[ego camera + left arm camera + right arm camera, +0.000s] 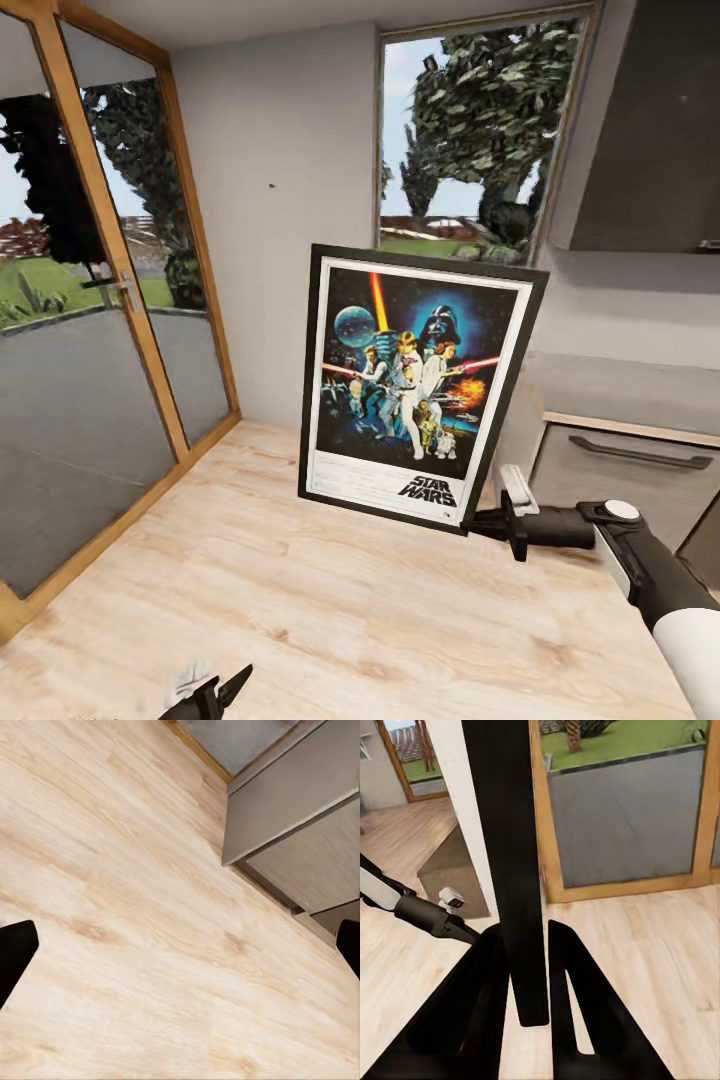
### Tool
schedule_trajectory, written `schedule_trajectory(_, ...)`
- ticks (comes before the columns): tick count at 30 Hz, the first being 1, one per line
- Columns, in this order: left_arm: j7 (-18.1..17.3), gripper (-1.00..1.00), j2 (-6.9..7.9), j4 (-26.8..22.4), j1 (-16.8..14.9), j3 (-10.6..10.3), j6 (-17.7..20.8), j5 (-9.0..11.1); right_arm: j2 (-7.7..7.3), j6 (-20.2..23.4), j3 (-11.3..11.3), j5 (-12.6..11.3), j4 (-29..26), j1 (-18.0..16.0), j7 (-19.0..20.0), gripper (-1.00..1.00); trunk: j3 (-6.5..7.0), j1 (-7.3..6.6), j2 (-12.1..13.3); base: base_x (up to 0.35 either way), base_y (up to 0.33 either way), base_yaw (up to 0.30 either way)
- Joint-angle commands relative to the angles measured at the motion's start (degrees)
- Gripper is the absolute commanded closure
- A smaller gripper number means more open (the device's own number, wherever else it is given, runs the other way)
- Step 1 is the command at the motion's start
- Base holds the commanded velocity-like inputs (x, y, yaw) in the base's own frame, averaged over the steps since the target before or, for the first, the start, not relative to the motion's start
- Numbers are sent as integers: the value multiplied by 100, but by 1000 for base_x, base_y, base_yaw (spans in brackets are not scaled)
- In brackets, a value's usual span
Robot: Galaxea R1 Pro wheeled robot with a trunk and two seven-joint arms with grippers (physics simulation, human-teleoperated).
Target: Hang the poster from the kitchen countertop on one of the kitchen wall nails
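The room has a light wooden floor (300, 580), a grey wall (290, 200) ahead and a wood-framed glass door (90, 330) at 9 o'clock in the head view. A window (480, 140) with trees behind it sits at 1 o'clock, and a grey cabinet with a dark bar handle (640, 452) stands at 3 o'clock. A small dark spot (272, 185) shows on the wall at about 11 o'clock; what it is cannot be told.

The poster (415, 385) is held in the air at the centre of the head view, upright with a slight tilt, clear of the floor. The right gripper (490, 520) clamps the poster's lower corner at about 4 o'clock, with the arm reaching in from 4 o'clock. In the right wrist view the black frame edge (510, 870) runs between the two fingers (577, 997), which are closed against it.

The left gripper (215, 695) hangs low at 7 o'clock in the head view. In the left wrist view its fingertips (15, 956) stand wide apart over bare floor, holding nothing.
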Motion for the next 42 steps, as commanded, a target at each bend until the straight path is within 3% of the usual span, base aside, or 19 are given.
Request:
schedule_trajectory(1,-8,-100,0,6,-7,-41,-32,27,-8,46,21,-34,1,-6,19,100,-13,6,-13,243,282,287)
schedule_trajectory(12,-8,-100,0,6,-7,-41,-27,27,-8,46,21,-34,1,-6,19,100,-13,6,-13,247,278,251)
schedule_trajectory(42,-8,-100,0,6,-3,-48,-27,27,-8,46,20,-34,5,-6,18,100,-13,6,-13,241,286,5)
